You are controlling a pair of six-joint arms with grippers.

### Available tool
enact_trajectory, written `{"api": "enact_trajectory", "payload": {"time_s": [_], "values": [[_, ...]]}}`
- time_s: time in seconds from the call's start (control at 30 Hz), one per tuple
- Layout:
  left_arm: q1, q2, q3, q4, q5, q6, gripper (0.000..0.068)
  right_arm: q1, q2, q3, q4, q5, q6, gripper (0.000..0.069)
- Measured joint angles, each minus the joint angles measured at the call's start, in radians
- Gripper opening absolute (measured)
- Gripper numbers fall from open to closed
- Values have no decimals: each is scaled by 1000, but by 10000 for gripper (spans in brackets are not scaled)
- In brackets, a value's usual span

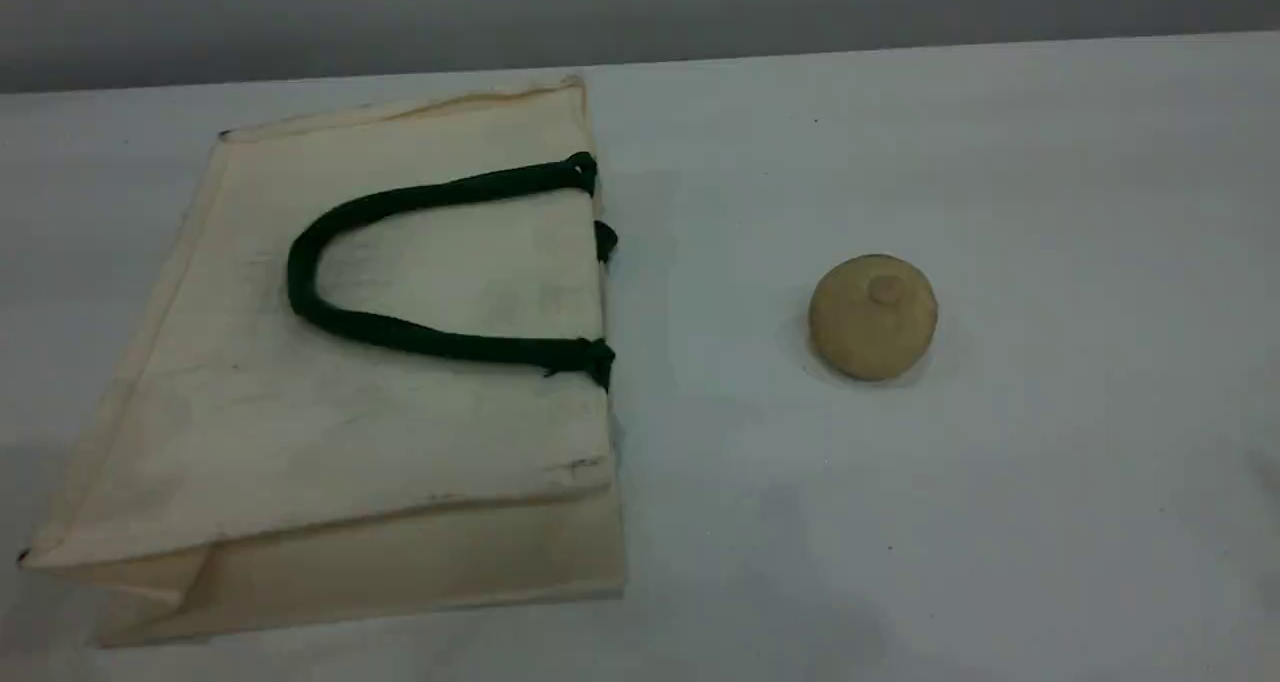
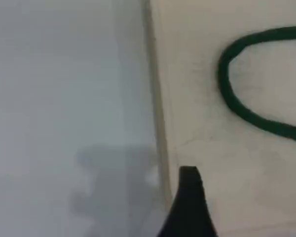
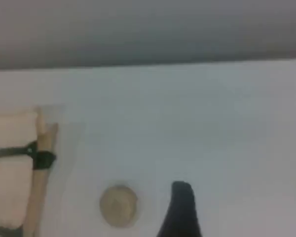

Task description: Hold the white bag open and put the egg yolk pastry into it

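The white bag (image 1: 400,402) lies flat on its side at the table's left, its mouth edge facing right and pressed flat. Its dark green handle (image 1: 300,277) rests on top. The egg yolk pastry (image 1: 872,316) sits alone to the right of the bag's mouth. Neither arm shows in the scene view. In the left wrist view a dark fingertip (image 2: 189,197) hovers over the bag (image 2: 212,128) near its edge, by the handle (image 2: 227,94). In the right wrist view a fingertip (image 3: 181,207) hangs just right of the pastry (image 3: 118,205), with the bag's mouth (image 3: 39,148) at the left. Nothing is held by either gripper.
The white table (image 1: 1000,522) ends at a far edge against a grey wall (image 1: 640,12). A gripper shadow (image 2: 113,182) falls on the table beside the bag's edge.
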Motion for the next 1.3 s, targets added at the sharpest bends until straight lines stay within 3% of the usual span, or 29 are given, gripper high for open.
{"api": "enact_trajectory", "payload": {"time_s": [0.2, 0.67, 1.3], "values": [[0, 217, -27, -56, -97, 0, 508, 0, 150, -38, 0, -38, -21, 531], [0, 578, -45, -204, -328, 43, 508, 0, 281, -133, 7, -98, -21, 531], [-49, 868, -187, -235, -367, 68, 508, -1, 288, -133, 8, -111, -21, 531]]}}
